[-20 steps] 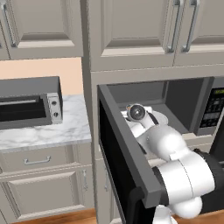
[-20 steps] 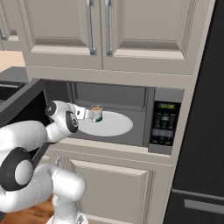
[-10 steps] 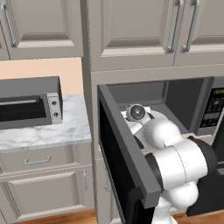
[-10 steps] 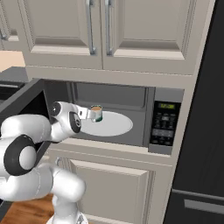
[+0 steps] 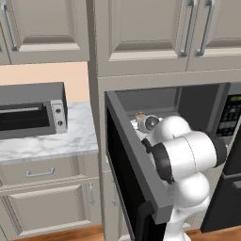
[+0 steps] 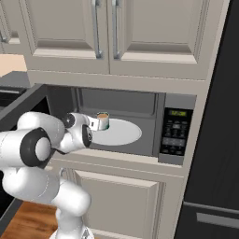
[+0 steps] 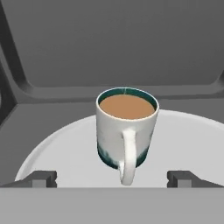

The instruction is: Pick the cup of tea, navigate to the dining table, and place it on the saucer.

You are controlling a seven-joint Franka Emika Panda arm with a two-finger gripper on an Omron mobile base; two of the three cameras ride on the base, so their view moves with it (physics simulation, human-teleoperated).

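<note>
The white, teal-based cup of tea (image 7: 126, 131) stands on the round white microwave turntable (image 7: 188, 144), left of its centre, toward the back. The claw (image 7: 112, 177) is spread wide, empty, handle facing it; clamping the handle could tip and spill tea.

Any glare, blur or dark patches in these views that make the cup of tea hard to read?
Hand view: cup of tea sharp, evenly lit, no glare, soft shading on the white turntable plate. Right base view: cup small and slightly soft, microwave cavity dim but readable. Left base view: cup mostly hidden behind the arm, interior shadowed; the open tool frames the handle.
</note>
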